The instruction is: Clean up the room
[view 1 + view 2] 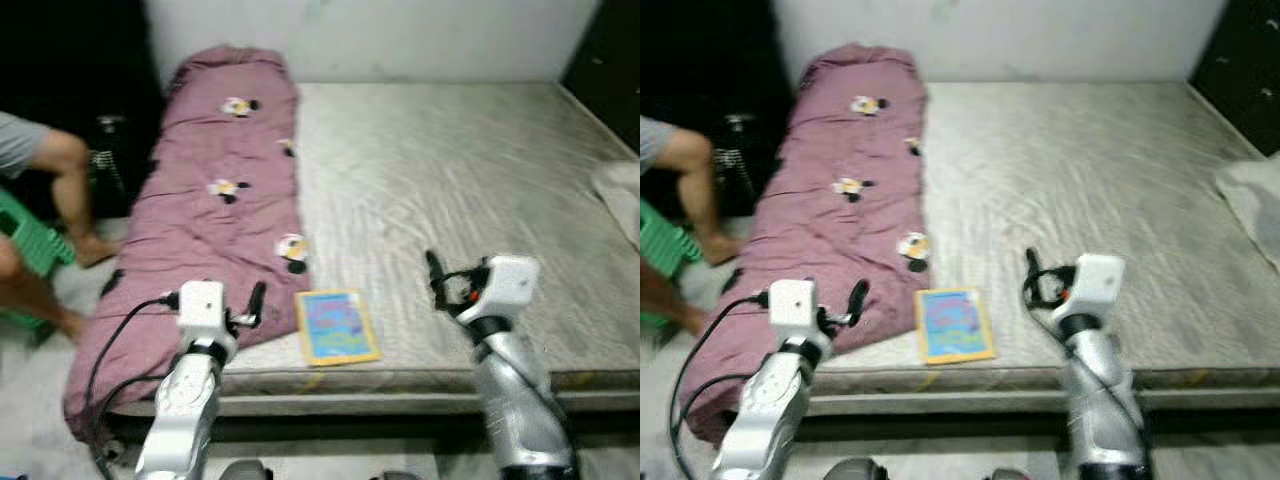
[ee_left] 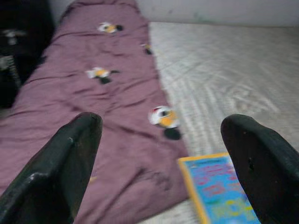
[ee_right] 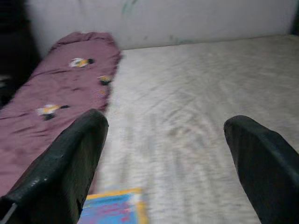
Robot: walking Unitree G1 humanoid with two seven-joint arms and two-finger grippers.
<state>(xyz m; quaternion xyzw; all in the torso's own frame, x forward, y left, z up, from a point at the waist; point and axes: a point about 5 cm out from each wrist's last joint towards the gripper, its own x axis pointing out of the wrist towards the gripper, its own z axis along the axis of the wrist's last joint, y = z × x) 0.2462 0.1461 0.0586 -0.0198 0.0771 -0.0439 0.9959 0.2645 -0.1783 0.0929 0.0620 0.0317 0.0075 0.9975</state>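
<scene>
Mauve quilted blanket with cartoon prints point(image 1: 215, 200) lies along the left side of the grey bed mattress point(image 1: 470, 190), and a yellow-edged blue picture book point(image 1: 336, 326) sits at the near edge beside it. Both the left gripper point(image 1: 250, 305) and the right gripper point(image 1: 440, 278) hover wide apart and empty. Approach seems underway; next, one gripper must lower onto the book.

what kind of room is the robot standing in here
Most likely a bedroom. A wide bare mattress lies low against the wall, a mauve quilt with cartoon prints runs along its left side, and a colourful book sits near its front edge. A person sits at the far left.
</scene>
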